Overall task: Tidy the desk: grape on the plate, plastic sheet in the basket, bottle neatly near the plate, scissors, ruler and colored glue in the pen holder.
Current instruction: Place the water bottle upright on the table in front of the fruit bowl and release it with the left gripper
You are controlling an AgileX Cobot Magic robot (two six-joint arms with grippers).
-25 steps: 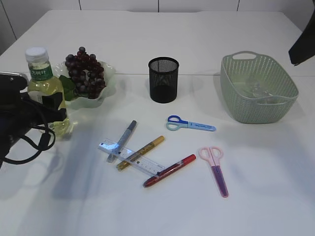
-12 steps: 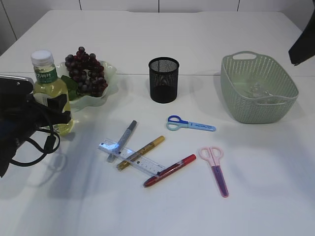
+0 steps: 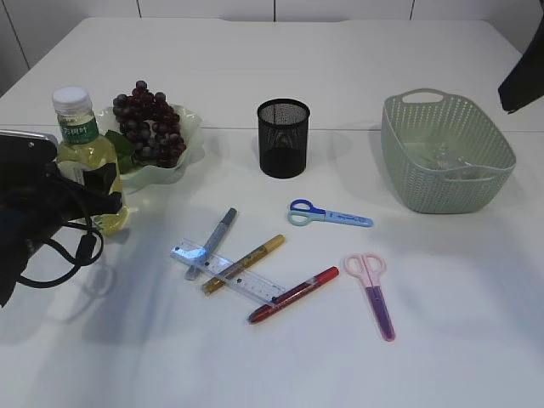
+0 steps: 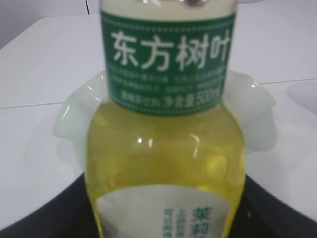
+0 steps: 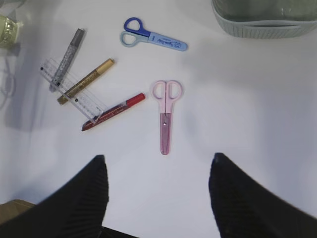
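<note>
The bottle [image 3: 83, 153] of yellow tea stands upright just left of the plate [image 3: 192, 124], which holds the grape [image 3: 150, 127]. My left gripper [image 3: 92, 184] is around the bottle's lower body; its dark fingers flank the bottle [image 4: 166, 148] in the left wrist view. Mid-table lie blue scissors [image 3: 328, 215], pink scissors [image 3: 374, 293], a clear ruler [image 3: 228, 274] and silver [image 3: 212, 240], gold [image 3: 246, 262] and red [image 3: 294, 294] glue pens. The black mesh pen holder [image 3: 282, 138] stands behind them. My right gripper [image 5: 158, 168] hangs open above the table, short of the pink scissors [image 5: 166, 115].
The green basket [image 3: 433, 194] sits at the back right with a clear crumpled sheet [image 3: 442, 155] inside. Part of the right arm [image 3: 523, 76] shows dark at the right edge. The left arm's cables [image 3: 59, 251] trail on the table at the left.
The bottle has shifted slightly back and right, closer to the plate, with the left gripper around it. The right arm has not moved.
</note>
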